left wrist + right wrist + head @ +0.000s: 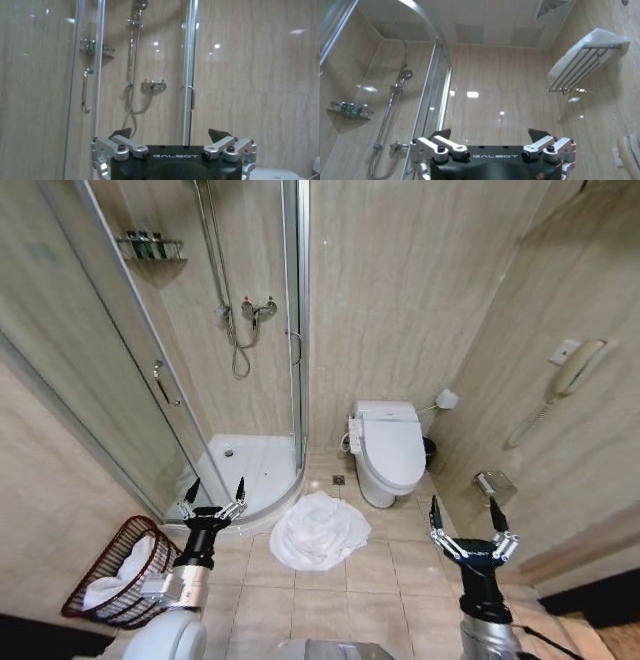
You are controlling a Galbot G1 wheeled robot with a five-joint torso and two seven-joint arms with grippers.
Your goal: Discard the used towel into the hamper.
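crumpled white towel [318, 530] is lying in a heap on the beige tiled floor [385, 565], between the curved base of the glass shower cabin [250, 470] and the white toilet [388, 448], just in front of both. nothing is touching it.

small dark red-brown open-weave wire hamper [118, 572] sits on the floor at the robot's left, against the wall, tilted a bit outward. there's already white cloth [120, 575] inside it, below the rim.

left gripper [212, 502] is raised, fingers pointing forward and spread apart, holding nothing. it sits between the hamper and the towel, clear of both. in the left wrist view the same gripper [170, 133] shows both fingertips wide apart with the shower hose and mixer behind them.

right gripper [468, 522] is also up, fingers spread wide, empty, off to the right of the towel and near the toilet roll holder [494, 485] on the wall. right wrist view has that gripper [490, 133] aimed upward at the ceiling and a chrome wall towel rack [582, 63].
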